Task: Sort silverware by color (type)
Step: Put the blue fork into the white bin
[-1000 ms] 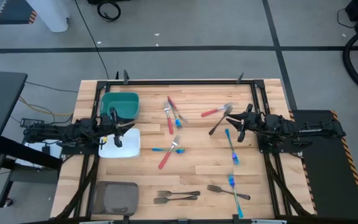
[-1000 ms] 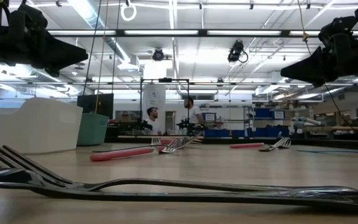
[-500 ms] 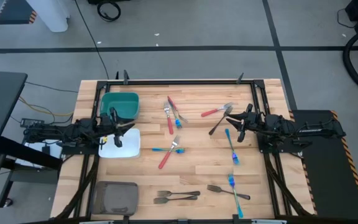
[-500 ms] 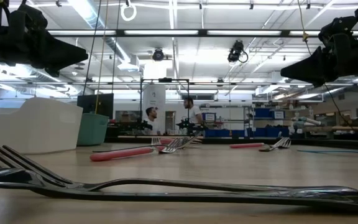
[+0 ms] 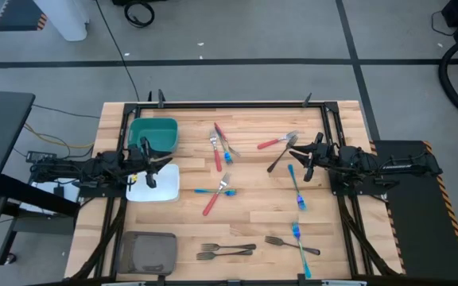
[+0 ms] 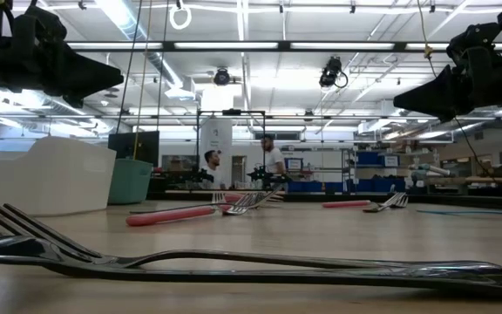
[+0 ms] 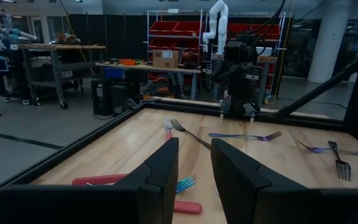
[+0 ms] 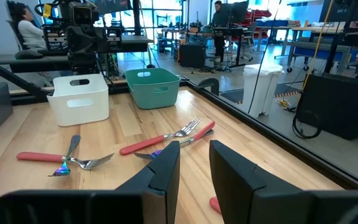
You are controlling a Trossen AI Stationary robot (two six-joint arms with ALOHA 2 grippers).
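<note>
From above, twelve forks (image 5: 223, 191) lay scattered; only wrist views showed both the left pincer (image 7: 194, 163) and right pincer (image 8: 194, 163) spread, empty.

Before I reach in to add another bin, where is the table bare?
Bare wood lies between the grey bin and the white bin, and along the far edge right of the green bin. The middle is crowded with red forks, blue forks and grey forks. Left gripper hangs over the white bin, right gripper by the blue forks.
</note>
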